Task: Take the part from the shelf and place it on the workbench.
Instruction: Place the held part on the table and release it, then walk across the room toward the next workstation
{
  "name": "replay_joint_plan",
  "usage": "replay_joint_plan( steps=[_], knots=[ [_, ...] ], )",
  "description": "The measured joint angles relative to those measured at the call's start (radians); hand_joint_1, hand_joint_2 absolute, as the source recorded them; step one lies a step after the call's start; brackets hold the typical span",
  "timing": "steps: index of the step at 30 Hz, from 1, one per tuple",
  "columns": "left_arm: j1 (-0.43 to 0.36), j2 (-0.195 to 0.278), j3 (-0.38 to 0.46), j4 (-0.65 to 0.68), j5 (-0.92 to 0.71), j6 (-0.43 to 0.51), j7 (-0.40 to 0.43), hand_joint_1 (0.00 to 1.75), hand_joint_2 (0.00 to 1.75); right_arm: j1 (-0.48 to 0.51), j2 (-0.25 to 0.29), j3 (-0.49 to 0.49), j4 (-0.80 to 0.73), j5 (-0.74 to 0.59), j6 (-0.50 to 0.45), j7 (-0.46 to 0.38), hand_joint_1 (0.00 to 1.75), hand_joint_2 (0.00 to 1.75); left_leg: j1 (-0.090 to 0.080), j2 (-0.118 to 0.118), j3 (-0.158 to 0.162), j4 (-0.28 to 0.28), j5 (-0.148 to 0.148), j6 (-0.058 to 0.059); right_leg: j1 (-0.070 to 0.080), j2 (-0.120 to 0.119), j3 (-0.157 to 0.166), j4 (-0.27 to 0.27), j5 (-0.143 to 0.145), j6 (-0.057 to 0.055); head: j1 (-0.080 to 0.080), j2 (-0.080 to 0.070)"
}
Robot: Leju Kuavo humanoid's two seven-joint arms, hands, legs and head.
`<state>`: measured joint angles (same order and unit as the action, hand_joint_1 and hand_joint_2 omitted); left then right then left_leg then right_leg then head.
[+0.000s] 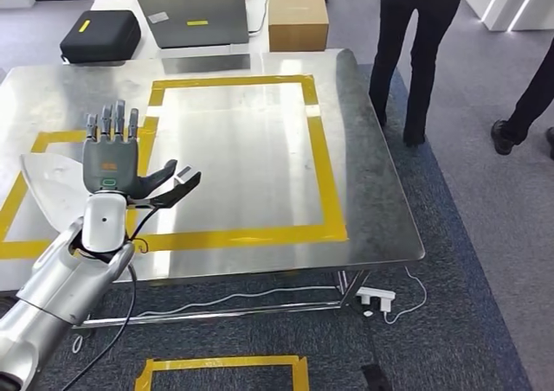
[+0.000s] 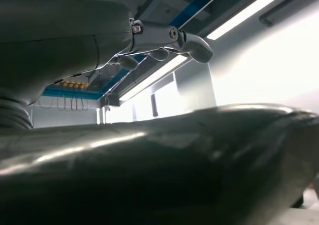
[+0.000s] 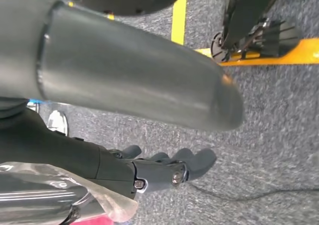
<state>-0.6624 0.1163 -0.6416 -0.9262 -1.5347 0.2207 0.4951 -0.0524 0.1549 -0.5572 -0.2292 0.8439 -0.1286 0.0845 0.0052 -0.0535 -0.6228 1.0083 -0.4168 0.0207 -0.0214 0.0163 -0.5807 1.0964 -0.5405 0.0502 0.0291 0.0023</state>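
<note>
Silver-armed left hand (image 1: 111, 162) raised upright, palm forward, over the left side of the brushed-steel workbench (image 1: 366, 175), fingers (image 1: 119, 121) straight and apart, thumb stuck out sideways, clasping nothing; flat pale-grey wing-shaped sheet-metal part (image 1: 48, 188) lying on the bench just under that hand, across the yellow tape outline (image 1: 323, 162), smooth and dully reflective; contact with the palm cannot be told; right hand (image 3: 165, 168) hanging above grey carpet (image 3: 270, 150), dark fingers loosely extended, empty.

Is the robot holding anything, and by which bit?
Apparently nothing: the left hand is spread open above the pale part on the workbench; the right hand is empty.
</note>
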Motion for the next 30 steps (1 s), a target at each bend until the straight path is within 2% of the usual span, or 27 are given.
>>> replay_joint_plan(
  steps=[1,2,3,4,5,7,8,9,10,12,13,14,15,17,18,19,20,22,23,24,25,26,27,28,29,30],
  knots=[
    [0.002,-0.001,-0.007,-0.011,0.000,0.000,0.000,0.00,0.00,-0.001,0.000,-0.004,-0.001,0.000,0.001,0.000,0.00,0.00,0.001,-0.003,-0.007,0.004,0.007,-0.013,0.000,0.002,0.038,-0.074,0.033,-0.009,0.001,0.000],
    [0.002,0.000,-0.011,-0.015,0.000,0.000,0.000,0.00,0.00,-0.001,0.000,-0.006,-0.001,0.000,0.001,0.000,0.00,0.00,0.001,-0.002,-0.015,0.008,0.007,-0.025,0.001,0.002,0.040,-0.087,0.038,-0.021,0.002,0.000],
    [0.003,0.001,-0.014,-0.018,0.000,0.001,0.000,0.00,0.00,-0.001,0.001,-0.008,-0.002,0.000,0.001,0.000,0.00,0.00,0.002,0.005,-0.021,0.021,-0.006,-0.033,0.000,-0.001,0.034,-0.089,0.045,-0.033,0.000,0.000],
    [0.002,0.002,-0.016,-0.019,0.000,0.001,0.000,0.00,0.00,-0.001,0.001,-0.010,-0.003,0.000,0.001,0.001,0.00,0.00,0.002,0.014,-0.033,0.054,-0.037,-0.037,0.000,-0.006,0.027,-0.091,0.052,-0.043,-0.003,0.000],
    [0.002,0.002,-0.018,-0.021,0.000,0.001,0.000,0.00,0.00,-0.001,0.002,-0.010,-0.003,0.000,0.001,0.001,0.00,0.00,0.003,0.025,-0.050,0.107,-0.081,-0.041,0.000,-0.011,0.019,-0.092,0.059,-0.050,-0.006,0.000],
    [0.004,0.002,-0.025,-0.024,0.000,0.002,-0.001,0.00,0.00,0.001,0.002,-0.014,-0.004,0.000,0.002,0.003,0.00,0.00,0.005,0.036,-0.085,0.239,-0.163,-0.048,0.002,-0.019,0.000,-0.091,0.072,-0.056,-0.009,0.000],
    [0.007,0.001,-0.029,-0.027,0.000,0.002,-0.001,0.00,0.00,0.001,0.002,-0.017,-0.004,0.000,0.002,0.003,0.00,0.00,0.005,0.038,-0.090,0.282,-0.180,-0.049,0.003,-0.023,-0.011,-0.090,0.080,-0.056,-0.009,0.000],
    [0.009,0.000,-0.034,-0.030,0.000,0.001,0.000,0.00,0.00,0.001,0.002,-0.020,-0.004,0.000,0.003,0.004,0.00,0.00,0.005,0.039,-0.081,0.294,-0.178,-0.049,0.004,-0.027,-0.021,-0.090,0.087,-0.055,-0.009,0.000],
    [0.010,-0.002,-0.038,-0.035,0.000,0.001,0.000,0.00,0.00,0.001,0.002,-0.023,-0.004,0.000,0.004,0.004,0.00,0.00,0.005,0.040,-0.051,0.265,-0.157,-0.046,0.005,-0.031,-0.031,-0.089,0.094,-0.054,-0.009,0.000],
    [0.010,-0.006,-0.047,-0.047,0.000,0.001,0.001,0.00,0.00,0.000,0.002,-0.026,-0.004,0.001,0.006,0.006,0.00,0.00,0.002,0.042,0.047,0.129,-0.113,-0.035,0.008,-0.036,-0.047,-0.087,0.108,-0.049,-0.009,0.000],
    [0.009,-0.008,-0.052,-0.055,0.000,0.001,0.002,0.00,0.00,0.000,0.002,-0.028,-0.004,0.002,0.006,0.006,0.00,0.00,-0.001,0.044,0.093,0.057,-0.104,-0.029,0.009,-0.039,-0.053,-0.086,0.115,-0.044,-0.008,0.000],
    [0.009,-0.011,-0.056,-0.062,0.000,0.001,0.002,0.00,0.00,0.000,0.003,-0.031,-0.004,0.003,0.006,0.006,0.00,0.00,-0.004,0.046,0.122,0.009,-0.104,-0.024,0.010,-0.041,-0.056,-0.087,0.122,-0.040,-0.008,0.000],
    [0.009,-0.013,-0.061,-0.069,0.000,0.002,0.003,0.00,0.00,0.000,0.003,-0.035,-0.005,0.004,0.005,0.006,0.00,0.00,-0.007,0.047,0.135,-0.017,-0.107,-0.020,0.010,-0.042,-0.058,-0.089,0.130,-0.034,-0.008,0.000],
    [0.010,-0.016,-0.071,-0.079,0.000,0.002,0.005,0.00,0.00,0.000,0.003,-0.042,-0.005,0.007,0.005,0.007,0.00,0.00,-0.007,0.048,0.128,-0.027,-0.094,-0.010,0.009,-0.042,-0.062,-0.093,0.142,-0.023,-0.008,0.000],
    [0.010,-0.018,-0.076,-0.084,0.000,0.002,0.006,0.00,0.00,0.000,0.003,-0.046,-0.006,0.008,0.005,0.008,0.00,0.00,-0.006,0.049,0.122,-0.030,-0.084,-0.002,0.008,-0.039,-0.070,-0.086,0.131,-0.018,-0.008,0.000],
    [0.010,-0.020,-0.079,-0.089,0.000,0.002,0.006,0.00,0.00,0.001,0.002,-0.049,-0.006,0.009,0.004,0.009,0.00,0.00,-0.004,0.050,0.112,-0.034,-0.072,0.006,0.008,-0.033,-0.082,-0.061,0.101,-0.014,-0.007,0.000],
    [0.011,-0.023,-0.083,-0.094,0.000,0.002,0.008,0.00,0.00,0.001,0.002,-0.052,-0.006,0.011,0.004,0.009,0.00,0.00,-0.002,0.051,0.101,-0.036,-0.061,0.012,0.007,-0.028,-0.100,-0.014,0.056,-0.011,-0.005,0.000],
    [0.013,-0.028,-0.088,-0.103,0.000,0.002,0.011,0.00,0.00,0.001,0.002,-0.059,-0.007,0.014,0.004,0.009,0.00,0.00,-0.003,0.050,0.073,-0.034,-0.041,0.018,0.008,-0.020,-0.138,0.120,-0.035,-0.006,0.000,0.000],
    [0.015,-0.029,-0.091,-0.107,0.000,0.002,0.013,0.00,0.00,0.000,0.002,-0.063,-0.008,0.016,0.004,0.009,0.00,0.00,-0.003,0.050,0.059,-0.033,-0.031,0.018,0.008,-0.019,-0.146,0.174,-0.054,-0.005,0.001,0.000],
    [0.017,-0.029,-0.094,-0.111,0.000,0.002,0.015,0.00,0.00,0.000,0.001,-0.066,-0.008,0.018,0.004,0.010,0.00,0.00,-0.004,0.050,0.046,-0.032,-0.022,0.017,0.008,-0.019,-0.140,0.198,-0.050,-0.004,0.001,0.000],
    [0.020,-0.029,-0.097,-0.116,0.000,0.002,0.016,0.00,0.00,0.001,0.001,-0.068,-0.009,0.021,0.004,0.011,0.00,0.00,-0.004,0.050,0.034,-0.030,-0.014,0.015,0.008,-0.019,-0.117,0.187,-0.028,-0.004,0.002,0.000],
    [0.022,-0.029,-0.100,-0.122,0.000,0.002,0.017,0.00,0.00,0.001,0.001,-0.070,-0.010,0.024,0.004,0.012,0.00,0.00,-0.004,0.050,0.024,-0.027,-0.007,0.012,0.008,-0.019,-0.076,0.139,0.000,-0.006,0.002,0.000],
    [0.023,-0.029,-0.102,-0.128,0.000,0.002,0.018,0.00,0.00,0.001,0.000,-0.072,-0.012,0.026,0.004,0.013,0.00,0.00,-0.004,0.049,0.014,-0.023,-0.002,0.009,0.009,-0.016,-0.024,0.067,0.020,-0.009,0.002,0.000],
    [0.023,-0.029,-0.103,-0.135,0.000,0.001,0.018,0.00,0.00,0.000,0.000,-0.074,-0.014,0.028,0.003,0.013,0.00,0.00,-0.005,0.049,0.005,-0.019,0.004,0.005,0.009,-0.014,0.028,-0.008,0.027,-0.013,0.003,0.000],
    [0.023,-0.029,-0.105,-0.141,0.000,0.001,0.019,0.00,0.00,-0.001,-0.001,-0.076,-0.015,0.029,0.003,0.014,0.00,0.00,-0.006,0.049,-0.002,-0.015,0.010,0.000,0.011,-0.011,0.067,-0.068,0.025,-0.017,0.003,0.000],
    [0.024,-0.029,-0.106,-0.145,0.000,0.001,0.020,0.00,0.00,-0.001,-0.001,-0.077,-0.016,0.030,0.003,0.014,0.00,0.00,-0.006,0.049,-0.007,-0.013,0.017,-0.005,0.013,-0.008,0.090,-0.104,0.018,-0.020,0.004,0.000]
  ],
)
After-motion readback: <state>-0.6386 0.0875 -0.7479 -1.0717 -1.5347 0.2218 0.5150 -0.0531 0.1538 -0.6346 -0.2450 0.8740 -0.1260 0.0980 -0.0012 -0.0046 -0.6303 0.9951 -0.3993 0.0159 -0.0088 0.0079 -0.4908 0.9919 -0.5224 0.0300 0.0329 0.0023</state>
